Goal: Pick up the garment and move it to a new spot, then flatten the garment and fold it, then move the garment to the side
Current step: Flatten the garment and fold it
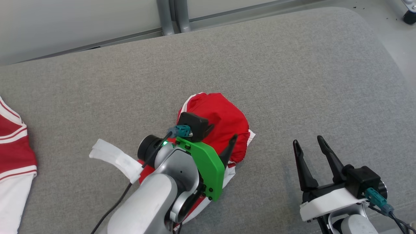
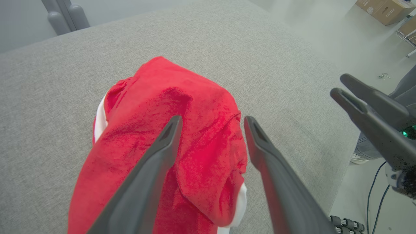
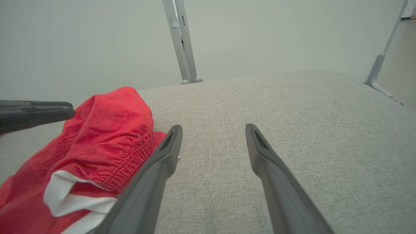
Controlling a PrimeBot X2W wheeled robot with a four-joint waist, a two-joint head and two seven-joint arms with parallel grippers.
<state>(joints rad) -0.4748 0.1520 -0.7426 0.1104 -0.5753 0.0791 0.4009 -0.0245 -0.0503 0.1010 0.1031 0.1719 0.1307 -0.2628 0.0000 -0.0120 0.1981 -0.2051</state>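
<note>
Left wrist view: my left gripper [image 2: 213,119] over the bunched garment [image 2: 156,97], right gripper [image 1: 307,140] beside it, both jaws apart; I should pinch opposite hems and spread.

A robotics test lab, not a home.

The work surface is a wide padded table [image 1: 292,65] covered in grey fabric, backed by plain pale partition panels [image 3: 81,42] held in grey metal posts [image 3: 182,42]. The floor [image 2: 325,29] beyond is smooth and pale, with cardboard boxes [image 2: 383,11] at its far side, a black caster wheel [image 1: 409,16] near the table's corner and loose cables [image 2: 370,195] trailing down. A person's trainer [image 2: 359,158] and a jeans leg stand just off the table's edge. The right gripper [image 1: 307,139] sits on a white bracket with an exposed teal connector [image 1: 373,196].
</note>
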